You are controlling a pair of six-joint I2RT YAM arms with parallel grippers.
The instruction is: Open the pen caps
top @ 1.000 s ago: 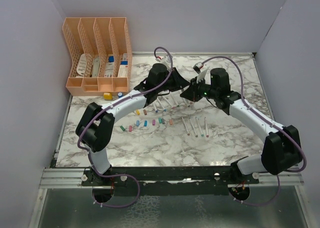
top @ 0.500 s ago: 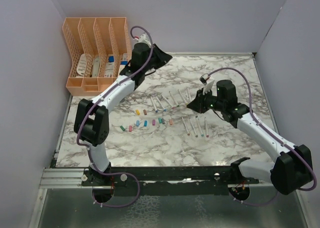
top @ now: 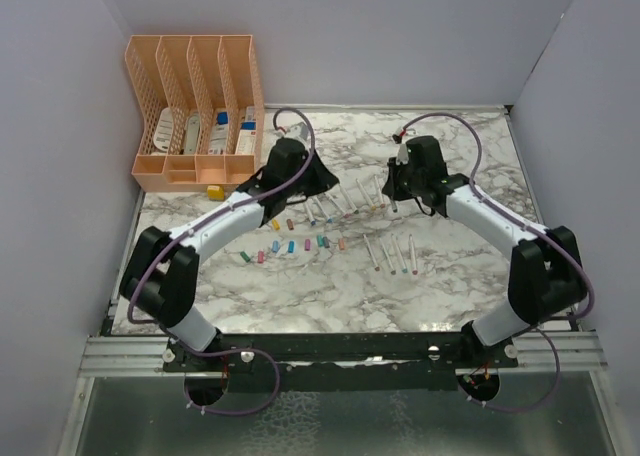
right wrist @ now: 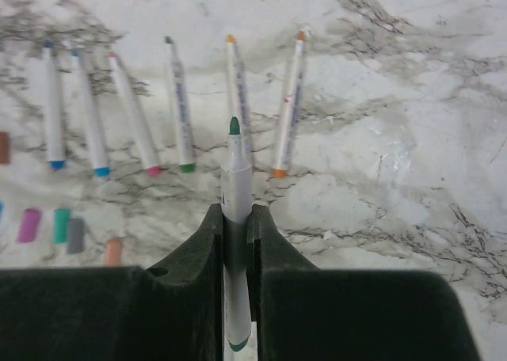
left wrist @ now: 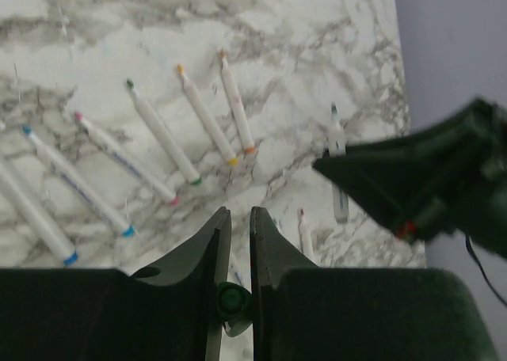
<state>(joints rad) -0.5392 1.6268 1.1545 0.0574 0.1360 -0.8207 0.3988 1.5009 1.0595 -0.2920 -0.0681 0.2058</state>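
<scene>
A green-tipped pen (right wrist: 234, 159) is uncapped and pinched between the closed fingers of the right gripper (right wrist: 236, 212), with its nib pointing ahead. A green cap (left wrist: 230, 301) sits deep between the nearly shut fingers of the left gripper (left wrist: 240, 216). Ahead of both grippers lies the row of uncapped pens (right wrist: 180, 108), with loose caps (right wrist: 61, 225) off to the right gripper's left. A second ago the two grippers met over this row. Half a second ago the left arm had swung back toward the orange organizer (top: 193, 111). It has now returned over the marble table (top: 450, 276).
</scene>
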